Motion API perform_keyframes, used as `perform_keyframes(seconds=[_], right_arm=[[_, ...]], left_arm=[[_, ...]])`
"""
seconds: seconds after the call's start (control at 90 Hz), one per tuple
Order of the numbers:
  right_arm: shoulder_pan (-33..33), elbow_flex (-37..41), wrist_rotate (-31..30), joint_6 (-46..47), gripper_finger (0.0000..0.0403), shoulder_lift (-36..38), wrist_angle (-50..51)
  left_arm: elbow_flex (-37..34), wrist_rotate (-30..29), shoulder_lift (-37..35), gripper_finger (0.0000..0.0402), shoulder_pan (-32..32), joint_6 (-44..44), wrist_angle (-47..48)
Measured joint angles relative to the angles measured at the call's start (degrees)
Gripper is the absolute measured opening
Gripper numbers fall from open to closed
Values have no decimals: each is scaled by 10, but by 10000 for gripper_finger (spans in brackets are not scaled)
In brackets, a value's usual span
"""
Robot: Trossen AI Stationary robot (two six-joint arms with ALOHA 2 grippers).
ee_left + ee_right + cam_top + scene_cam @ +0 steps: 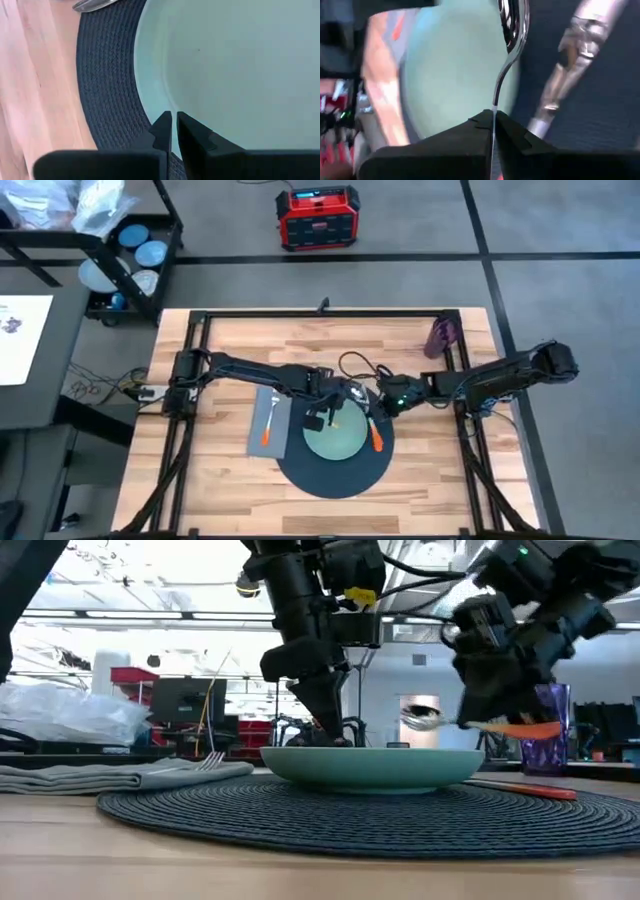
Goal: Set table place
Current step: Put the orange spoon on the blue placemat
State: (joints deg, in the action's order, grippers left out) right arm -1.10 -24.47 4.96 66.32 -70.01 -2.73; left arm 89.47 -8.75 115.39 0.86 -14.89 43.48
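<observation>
The right gripper [490, 700] is clamped on a spoon [470, 724], held level just above the plate's [372, 766] right rim, steel bowl pointing over the plate, orange handle outward. The left gripper [322, 705], fingers nearly closed and empty, hovers over the plate's far left rim. The smooth pale green plate sits on a dark woven mat [335, 470]. A knife [376, 436] lies right of the plate; the fork [270, 420] rests on a grey napkin [262, 438] to the left.
</observation>
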Motion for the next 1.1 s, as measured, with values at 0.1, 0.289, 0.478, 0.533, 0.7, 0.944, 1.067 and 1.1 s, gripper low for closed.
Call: perform_keyframes(seconds=[0.1,0.289,0.478,0.533,0.7,0.944,1.067,1.1], right_arm=[[-1,21,-14,13,0,20,-39],[-2,24,-17,16,0,29,-10],[-20,24,-18,32,0,18,12],[-22,24,-19,33,0,15,4],[-23,24,-19,42,0,-1,28],[-23,23,-19,49,0,-28,60],[-23,22,-19,40,2,-36,61],[-23,22,-19,39,4,-36,60]], left_arm=[[0,0,0,11,3,-2,4],[0,0,0,11,6,-3,4],[0,0,0,11,6,-1,7],[0,0,0,11,7,-1,7],[0,0,0,11,7,1,8],[0,0,0,11,8,0,8],[0,0,0,11,9,0,9],[0,0,0,11,9,0,8]])
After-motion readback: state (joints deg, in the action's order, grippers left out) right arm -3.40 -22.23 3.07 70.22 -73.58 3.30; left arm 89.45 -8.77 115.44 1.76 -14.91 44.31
